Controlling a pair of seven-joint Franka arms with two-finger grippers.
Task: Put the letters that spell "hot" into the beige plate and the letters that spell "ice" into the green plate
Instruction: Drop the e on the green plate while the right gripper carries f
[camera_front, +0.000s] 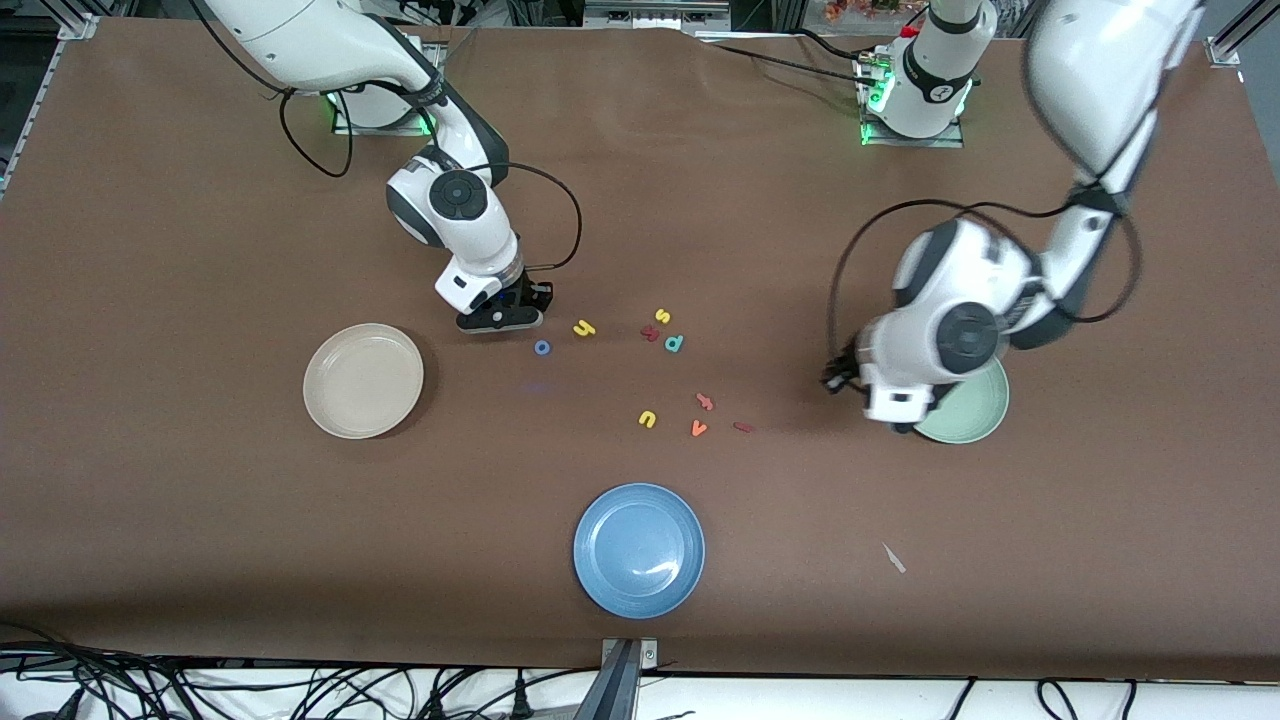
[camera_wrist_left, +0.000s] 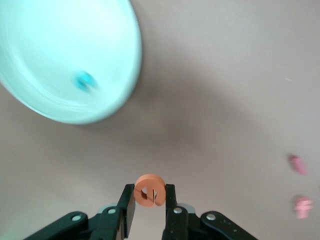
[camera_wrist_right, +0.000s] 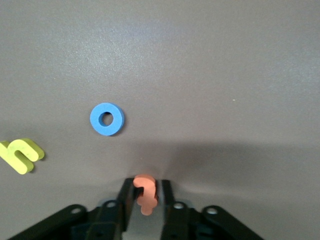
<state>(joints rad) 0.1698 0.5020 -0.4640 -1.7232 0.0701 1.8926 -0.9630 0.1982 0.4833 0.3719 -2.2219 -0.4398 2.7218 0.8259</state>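
The whole setup sits on a big brown matte counter (camera_front: 200, 520) that fills nearly the entire front view, with soft even light and only faint shadows on it. Along the edge nearest the camera there's a white strip (camera_front: 900, 695) with a mess of black cables (camera_front: 120, 680) tangled along it, plus a small grey metal bracket (camera_front: 625, 670) clamped at the middle. At the top corners you can see bits of silver aluminium frame rail (camera_front: 75, 25), and past the top edge it's dark clutter, hard to make out. A tiny pale scrap (camera_front: 893, 558) lies on the brown surface toward the left arm's end.
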